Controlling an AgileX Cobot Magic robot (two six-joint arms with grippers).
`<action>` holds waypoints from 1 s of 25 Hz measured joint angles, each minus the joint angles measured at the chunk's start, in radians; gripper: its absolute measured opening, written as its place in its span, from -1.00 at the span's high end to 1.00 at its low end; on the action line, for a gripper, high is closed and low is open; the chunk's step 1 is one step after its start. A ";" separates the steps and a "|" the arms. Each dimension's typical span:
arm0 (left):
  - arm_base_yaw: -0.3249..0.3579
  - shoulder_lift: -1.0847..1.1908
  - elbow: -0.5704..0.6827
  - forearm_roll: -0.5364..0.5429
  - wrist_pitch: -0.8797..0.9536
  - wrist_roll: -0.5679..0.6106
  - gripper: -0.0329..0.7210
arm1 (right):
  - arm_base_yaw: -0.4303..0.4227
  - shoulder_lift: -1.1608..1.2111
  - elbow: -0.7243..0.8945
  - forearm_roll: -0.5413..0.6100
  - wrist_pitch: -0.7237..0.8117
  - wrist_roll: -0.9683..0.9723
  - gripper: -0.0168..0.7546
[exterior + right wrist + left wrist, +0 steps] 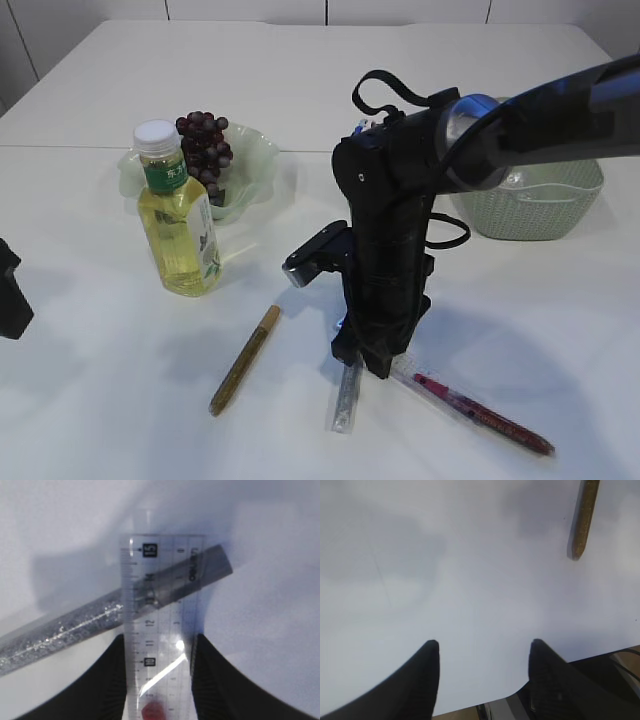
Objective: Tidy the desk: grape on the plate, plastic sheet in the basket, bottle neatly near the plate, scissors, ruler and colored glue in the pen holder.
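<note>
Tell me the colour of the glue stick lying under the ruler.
Silver glitter; the glue stick passes beneath the clear ruler, best seen in the right wrist view.

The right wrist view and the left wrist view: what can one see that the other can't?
Only the right wrist view shows the clear plastic ruler between its dark fingers, lying over a silver glitter glue tube, with something red underneath. Only the left wrist view shows the gold glitter glue tube, with nothing between its fingers. Both show the white table and two dark fingers.
</note>
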 joint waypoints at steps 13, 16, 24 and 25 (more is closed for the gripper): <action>0.000 0.000 0.000 0.000 0.000 0.000 -0.19 | 0.000 -0.005 0.000 0.000 0.013 0.010 0.14; 0.000 0.000 0.000 0.000 0.000 0.000 -0.19 | 0.000 -0.031 0.000 0.000 0.014 0.010 0.14; 0.000 0.000 0.000 0.000 0.000 0.000 -0.19 | 0.000 -0.094 0.000 0.000 0.025 0.008 0.14; 0.000 0.000 0.000 0.000 0.000 0.000 -0.19 | -0.003 -0.107 0.000 0.000 0.025 0.004 0.14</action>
